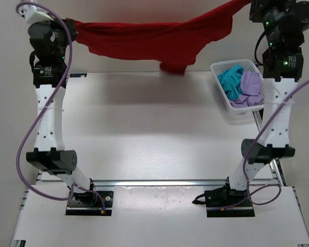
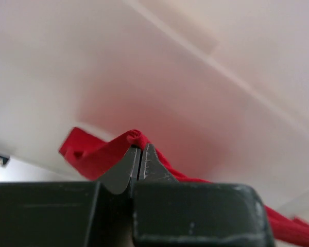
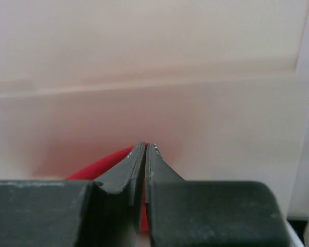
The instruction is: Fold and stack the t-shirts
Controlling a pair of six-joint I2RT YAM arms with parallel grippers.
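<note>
With the left gripper (image 2: 140, 149) and right gripper (image 3: 146, 146) each clenched on an edge of the dark red t-shirt (image 1: 144, 38), stretched between them above the far edge of the table (image 1: 144, 128), we should lower it evenly and taut so it lands flat, clear of the far-right basket (image 1: 220, 98).

No readable text, labels, brand names, numbers or signs appear on anything in any of the three views.
</note>
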